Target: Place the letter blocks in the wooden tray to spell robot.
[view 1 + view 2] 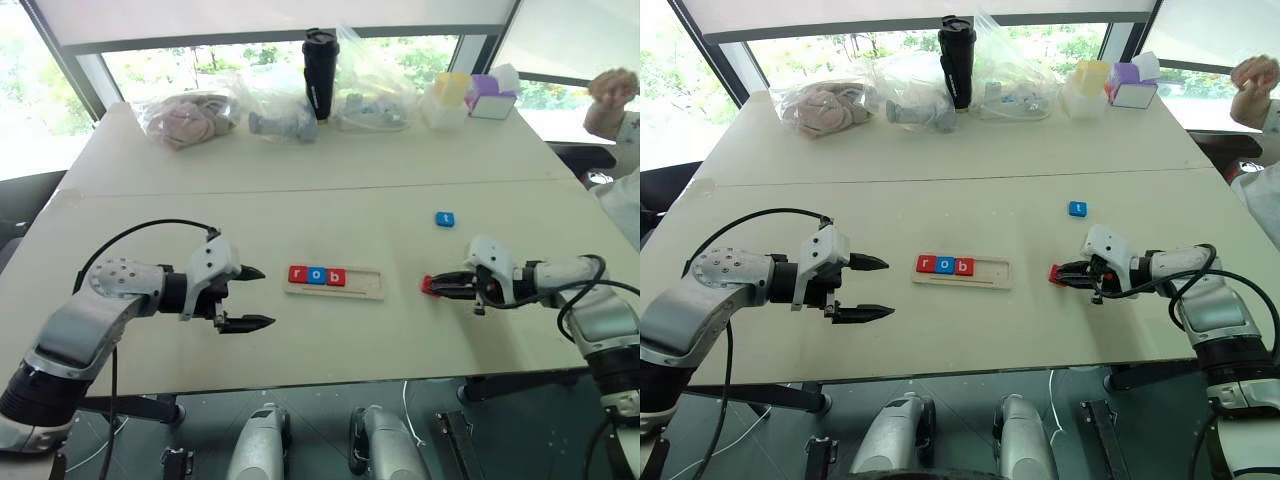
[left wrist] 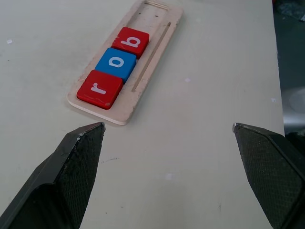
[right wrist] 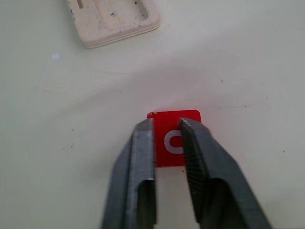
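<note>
On our table [image 1: 330, 200], tray [image 1: 365, 285] holds 3 blocks; right gripper [image 3: 167, 126] is over red block [image 3: 174, 138]; left gripper [image 1: 252, 297] gapes empty.

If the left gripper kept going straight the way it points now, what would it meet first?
Most likely the wooden tray, at its near end by the red r block. The left gripper has open jaws and bare table ahead; its height over the table is unclear.

left gripper [image 1: 246, 297] agape, right gripper [image 1: 430, 285] pinched
</note>
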### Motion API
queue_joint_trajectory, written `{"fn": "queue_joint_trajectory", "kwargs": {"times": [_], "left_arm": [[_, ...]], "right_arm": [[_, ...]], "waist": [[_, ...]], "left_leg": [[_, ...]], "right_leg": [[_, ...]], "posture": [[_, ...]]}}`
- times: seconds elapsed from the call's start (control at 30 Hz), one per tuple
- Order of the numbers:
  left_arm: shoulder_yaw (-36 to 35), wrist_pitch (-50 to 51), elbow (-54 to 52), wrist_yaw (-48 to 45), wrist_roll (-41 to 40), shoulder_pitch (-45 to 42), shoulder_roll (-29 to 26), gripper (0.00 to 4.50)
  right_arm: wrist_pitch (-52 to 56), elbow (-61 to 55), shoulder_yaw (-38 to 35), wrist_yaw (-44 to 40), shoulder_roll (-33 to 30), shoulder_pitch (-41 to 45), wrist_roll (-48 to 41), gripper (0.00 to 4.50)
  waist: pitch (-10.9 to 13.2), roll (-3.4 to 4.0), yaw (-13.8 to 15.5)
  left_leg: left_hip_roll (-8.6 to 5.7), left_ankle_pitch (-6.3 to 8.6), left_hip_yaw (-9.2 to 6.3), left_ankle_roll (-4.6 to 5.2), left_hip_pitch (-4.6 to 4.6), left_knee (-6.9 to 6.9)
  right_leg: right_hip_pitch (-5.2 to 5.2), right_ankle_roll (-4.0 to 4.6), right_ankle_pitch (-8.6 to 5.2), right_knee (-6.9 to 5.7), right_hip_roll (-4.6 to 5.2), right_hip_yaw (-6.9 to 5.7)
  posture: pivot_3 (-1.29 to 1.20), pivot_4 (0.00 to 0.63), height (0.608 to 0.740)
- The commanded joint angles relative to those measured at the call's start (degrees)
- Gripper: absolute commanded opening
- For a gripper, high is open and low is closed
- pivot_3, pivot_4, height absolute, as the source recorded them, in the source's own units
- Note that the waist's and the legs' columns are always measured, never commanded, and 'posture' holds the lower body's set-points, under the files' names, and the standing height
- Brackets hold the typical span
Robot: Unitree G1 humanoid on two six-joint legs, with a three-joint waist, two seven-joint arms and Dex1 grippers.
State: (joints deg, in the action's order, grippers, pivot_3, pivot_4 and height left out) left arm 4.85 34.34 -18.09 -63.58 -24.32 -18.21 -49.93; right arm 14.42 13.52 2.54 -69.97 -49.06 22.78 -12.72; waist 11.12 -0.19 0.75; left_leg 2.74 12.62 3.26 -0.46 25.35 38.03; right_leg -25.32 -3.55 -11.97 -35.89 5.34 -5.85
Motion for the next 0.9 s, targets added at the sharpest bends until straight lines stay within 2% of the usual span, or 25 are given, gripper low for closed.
{"fn": "queue_joint_trajectory", "kwargs": {"times": [0.03,0.13,0.9], "left_arm": [[-0.8,-1.0,-0.7,0.0,0.0,0.2,-0.2,4.50],[-0.8,-1.1,-0.4,-0.2,0.1,0.0,-0.3,4.50],[-0.2,-1.8,-0.4,1.1,1.0,0.8,0.3,4.50]], "right_arm": [[2.5,-2.9,-3.1,0.2,-0.3,1.1,-2.8,2.92],[2.9,-2.8,-2.5,0.3,-1.2,1.5,-1.7,4.42],[4.5,1.1,3.0,-3.4,-1.7,5.4,3.4,4.42]], "waist": [[0.0,0.00,0.0],[0.0,0.00,0.0],[0.0,0.00,0.1]], "left_leg": [[0.00,0.00,0.00,0.00,0.00,0.00],[0.00,0.00,0.00,0.00,-0.01,0.02],[0.00,0.00,0.01,0.00,-0.01,0.07]], "right_leg": [[0.00,0.00,0.00,-0.01,0.00,0.00],[-0.01,0.00,0.00,-0.05,0.00,0.01],[-0.03,0.00,0.00,-0.12,0.00,0.03]], "posture": [[0.00,0.150,0.740],[0.00,0.150,0.740],[0.00,0.150,0.740]]}}
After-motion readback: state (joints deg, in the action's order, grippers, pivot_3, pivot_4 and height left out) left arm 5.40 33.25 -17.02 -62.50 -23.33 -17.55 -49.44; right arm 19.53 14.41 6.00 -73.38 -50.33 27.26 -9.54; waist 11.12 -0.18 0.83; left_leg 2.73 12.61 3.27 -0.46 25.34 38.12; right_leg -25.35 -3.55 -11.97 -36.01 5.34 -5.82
